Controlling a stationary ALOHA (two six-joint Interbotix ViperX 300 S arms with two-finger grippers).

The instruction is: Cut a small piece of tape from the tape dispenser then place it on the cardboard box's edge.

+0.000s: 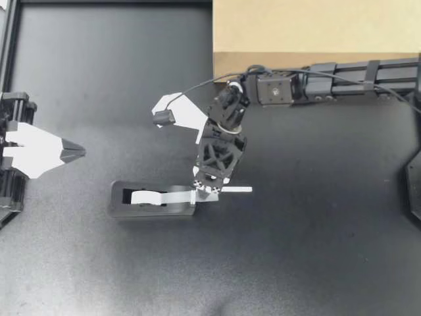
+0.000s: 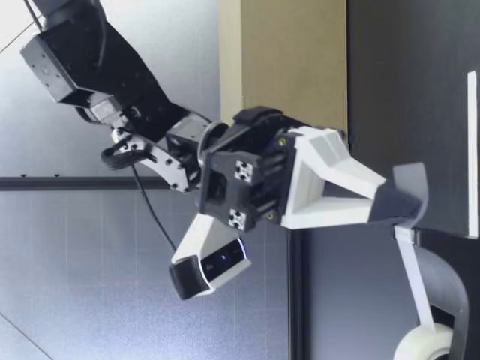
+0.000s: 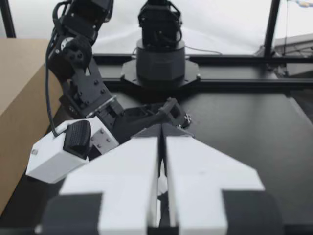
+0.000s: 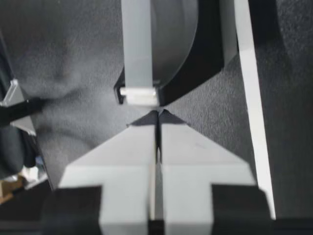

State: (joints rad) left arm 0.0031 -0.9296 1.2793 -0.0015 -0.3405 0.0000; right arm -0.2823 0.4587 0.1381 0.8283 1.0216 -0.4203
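Right gripper's (image 1: 206, 191) jaws pressed together at tape dispenser's (image 1: 151, 210) cutter end, whether they pinch the tape (image 1: 174, 196) unclear; left gripper's (image 1: 79, 152) jaws likewise closed, well apart, arm cut off.

Robotics lab: black table (image 1: 99, 99), metal frame (image 3: 244, 83)

Our tabletop (image 1: 99, 99) is dark and matte. On it we see the dispenser (image 1: 151, 201) near the middle and a white strip (image 1: 240, 189) just past its cutter end. The box (image 1: 316, 29) sits at the far edge, well apart from both.
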